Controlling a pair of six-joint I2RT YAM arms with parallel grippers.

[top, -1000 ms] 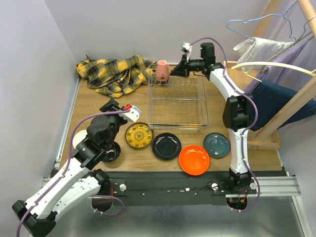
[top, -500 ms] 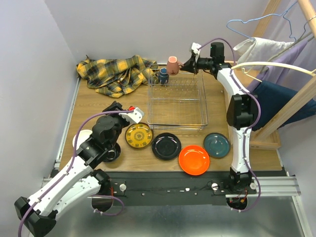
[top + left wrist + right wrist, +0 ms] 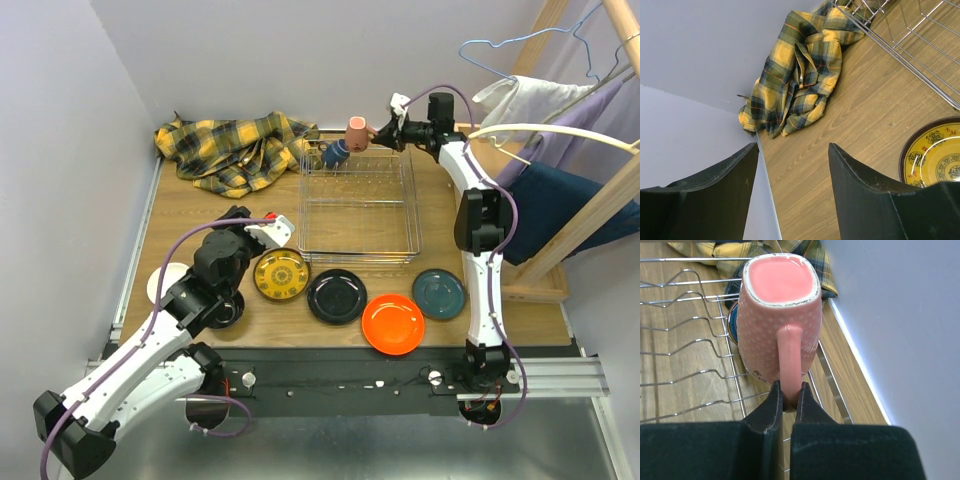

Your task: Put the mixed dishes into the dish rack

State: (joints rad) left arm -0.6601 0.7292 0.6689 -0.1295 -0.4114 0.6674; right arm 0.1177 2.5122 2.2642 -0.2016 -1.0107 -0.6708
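My right gripper (image 3: 386, 133) is shut on the handle of a pink cup (image 3: 358, 130) and holds it upside down above the far edge of the wire dish rack (image 3: 360, 257). The right wrist view shows the fingers pinching the handle of the cup (image 3: 780, 315), with a blue cup (image 3: 732, 324) below it in the rack's far corner (image 3: 333, 153). Yellow (image 3: 281, 275), black (image 3: 336, 296), orange (image 3: 393, 323) and teal (image 3: 438, 293) plates lie in front of the rack. My left gripper (image 3: 264, 232) is open and empty (image 3: 793, 146) beside the yellow plate (image 3: 935, 160).
A yellow plaid cloth (image 3: 235, 148) lies at the back left. A black bowl (image 3: 225, 310) and a white dish (image 3: 160, 285) sit under my left arm. A wooden frame with hangers and clothes (image 3: 560, 200) stands at the right.
My right gripper has lowered the pink cup from above the rack's far left corner, moved it right and tipped it, uncovering the blue cup. My left gripper has edged down.
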